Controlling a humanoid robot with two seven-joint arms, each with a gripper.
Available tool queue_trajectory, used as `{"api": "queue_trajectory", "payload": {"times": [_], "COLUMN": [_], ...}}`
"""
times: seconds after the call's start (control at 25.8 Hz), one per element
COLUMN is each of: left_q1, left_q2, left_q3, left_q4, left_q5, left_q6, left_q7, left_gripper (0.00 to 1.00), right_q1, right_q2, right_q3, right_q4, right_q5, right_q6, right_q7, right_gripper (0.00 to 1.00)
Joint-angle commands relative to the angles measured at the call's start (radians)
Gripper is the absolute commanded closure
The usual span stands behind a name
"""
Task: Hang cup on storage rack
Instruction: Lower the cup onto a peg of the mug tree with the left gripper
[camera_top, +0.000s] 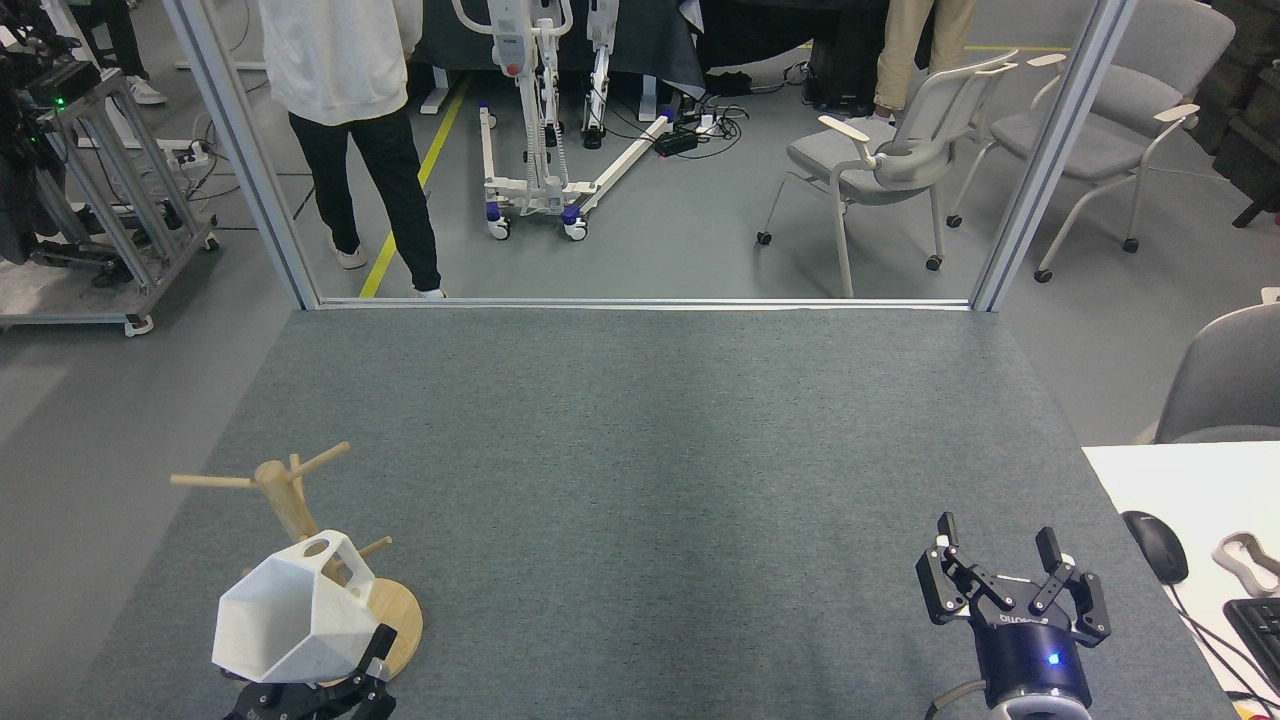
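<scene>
Grey felt covers the table (640, 480), and the wooden storage rack (290, 505) stands near its front left corner, the landmark here. Its round base (395, 615) lies flat, the post rises upright, and thin pegs angle outward from the top and lower down.

Just in front of the rack and overlapping its lower post, the white faceted cup (290, 625) is held off the felt, tilted so its hexagonal mouth faces forward and left. Its angular handle points up toward the post, close to a lower peg; whether it touches a peg cannot be told. The cup hides the left part of the base and the foot of the post.

The left gripper (335, 680) sits below the cup at the bottom edge, largely cut off; its dark fingers are clenched on the cup's lower body.

Far to the right of the rack, the right gripper (1010, 585) hovers with its fingers spread apart, grasping nothing. Beyond it a white desk (1170, 480) carries a dark mouse (1155, 545) and a keyboard corner cut by the frame.

Well behind the rack, past the table's far edge, a person (345, 110) in a white top and dark trousers stands cropped at the shoulders, beside a wheeled stand (530, 190) and grey chairs (880, 160).
</scene>
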Motion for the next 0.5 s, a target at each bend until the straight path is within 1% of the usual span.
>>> {"api": "queue_trajectory", "payload": {"times": [0.0, 0.27, 0.46], "left_q1": [-0.001, -0.001, -0.002], "left_q2": [0.001, 0.010, 0.013], "left_q3": [0.006, 0.008, 0.008], "left_q4": [0.014, 0.023, 0.037], "left_q5": [0.003, 0.004, 0.010], "left_q6": [0.000, 0.000, 0.000], "left_q7": [0.000, 0.000, 0.000], "left_gripper": [1.00, 1.00, 1.00], "right_q1": [0.000, 0.000, 0.001], "right_q2": [0.000, -0.002, -0.015], "right_q3": [0.000, 0.000, 0.002], "right_q4": [0.000, 0.000, 0.000], "right_q5": [0.000, -0.009, -0.012], "right_q6": [0.000, -0.001, -0.003], "right_q7": [0.001, 0.001, 0.000], "right_gripper": [0.01, 0.01, 0.01]}}
